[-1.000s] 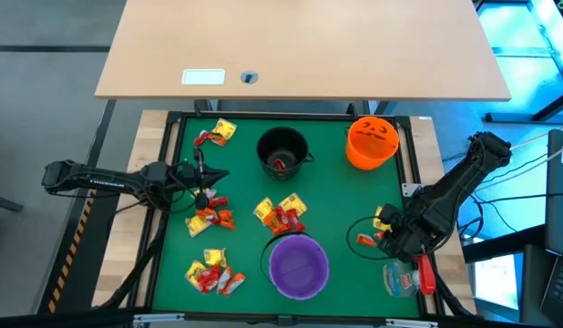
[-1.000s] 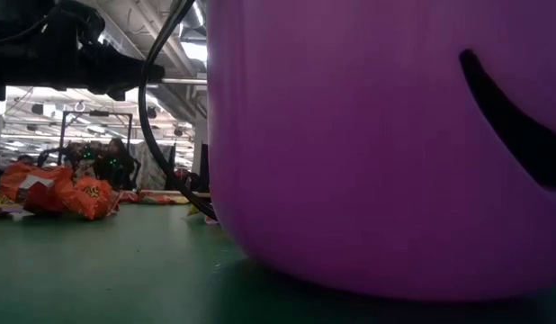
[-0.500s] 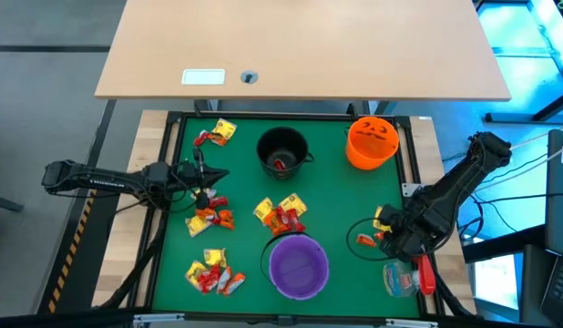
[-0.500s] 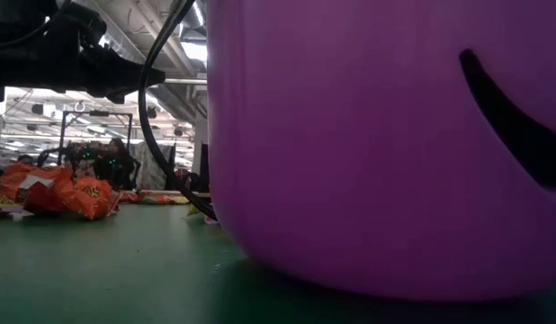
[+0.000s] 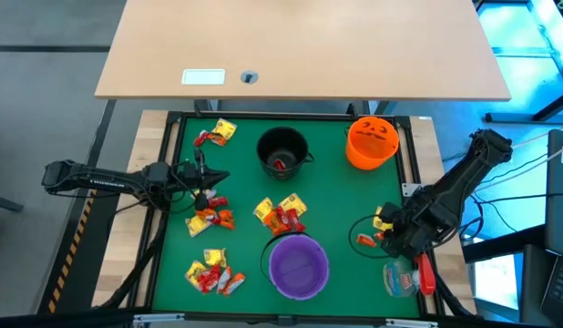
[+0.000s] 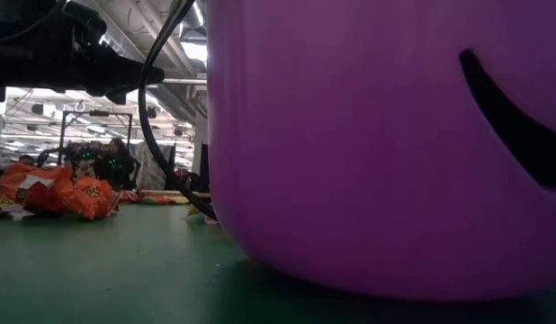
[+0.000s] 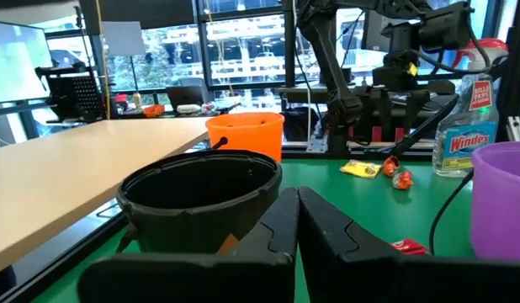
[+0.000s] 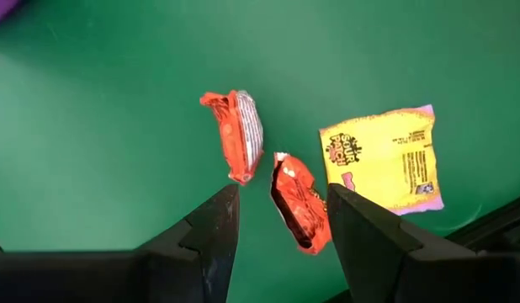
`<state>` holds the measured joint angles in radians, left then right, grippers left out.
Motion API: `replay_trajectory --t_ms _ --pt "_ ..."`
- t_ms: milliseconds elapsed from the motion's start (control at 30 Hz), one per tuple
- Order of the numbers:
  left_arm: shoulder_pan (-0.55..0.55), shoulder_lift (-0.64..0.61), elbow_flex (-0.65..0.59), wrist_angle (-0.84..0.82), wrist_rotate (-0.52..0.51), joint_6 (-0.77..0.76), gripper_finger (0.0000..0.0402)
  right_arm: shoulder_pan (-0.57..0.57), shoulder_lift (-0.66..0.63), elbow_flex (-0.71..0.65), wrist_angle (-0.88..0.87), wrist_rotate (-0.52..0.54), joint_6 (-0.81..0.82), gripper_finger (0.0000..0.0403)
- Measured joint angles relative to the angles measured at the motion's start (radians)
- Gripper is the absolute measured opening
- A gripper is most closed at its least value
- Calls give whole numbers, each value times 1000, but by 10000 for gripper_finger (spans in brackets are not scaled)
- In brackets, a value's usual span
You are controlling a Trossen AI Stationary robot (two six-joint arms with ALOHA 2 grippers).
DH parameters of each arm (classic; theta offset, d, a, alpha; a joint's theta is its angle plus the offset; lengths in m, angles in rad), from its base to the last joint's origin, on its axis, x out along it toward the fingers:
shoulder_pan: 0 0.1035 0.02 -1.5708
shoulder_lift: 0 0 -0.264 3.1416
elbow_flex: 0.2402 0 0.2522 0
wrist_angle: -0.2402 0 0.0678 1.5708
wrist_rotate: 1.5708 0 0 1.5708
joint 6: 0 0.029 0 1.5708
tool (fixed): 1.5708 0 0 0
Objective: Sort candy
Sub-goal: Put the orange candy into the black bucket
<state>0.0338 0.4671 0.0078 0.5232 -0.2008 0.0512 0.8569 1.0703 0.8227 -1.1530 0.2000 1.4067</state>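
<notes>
Your right gripper (image 8: 281, 231) hangs fingers apart, empty, over a small crinkly red-wrapped candy (image 8: 299, 202) lying lengthwise between them on the green mat's (image 5: 341, 196) right side, a second red sweet (image 8: 238, 135) and yellow packet (image 8: 381, 158) close beside, while the left gripper (image 5: 205, 179) stays pinched shut by the black plastic bucket (image 5: 282, 151).

The flat green table mat (image 5: 336, 196) carries three plastic pumpkin buckets – black (image 5: 282, 151), orange (image 5: 372, 142) and purple (image 5: 298, 266) – and small shiny wrapped candy (image 5: 211, 218) lying scattered in groups around them.
</notes>
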Motion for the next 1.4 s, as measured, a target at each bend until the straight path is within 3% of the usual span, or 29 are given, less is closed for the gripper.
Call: replay_trajectory --t_ms 400,567,767,1000,1400 --pt "0 0 0 0 13 0 0 0 68 0 -60 -61 -47 179" --pt "0 0 0 0 12 1 0 0 108 -19 -48 -129 -53 202" --pt "0 0 0 0 12 1 0 0 115 -129 77 -185 -46 228" --pt "0 0 0 0 12 1 0 0 115 -230 205 -212 -44 222" --pt "0 0 0 0 12 0 0 0 115 -295 259 -236 -24 217"
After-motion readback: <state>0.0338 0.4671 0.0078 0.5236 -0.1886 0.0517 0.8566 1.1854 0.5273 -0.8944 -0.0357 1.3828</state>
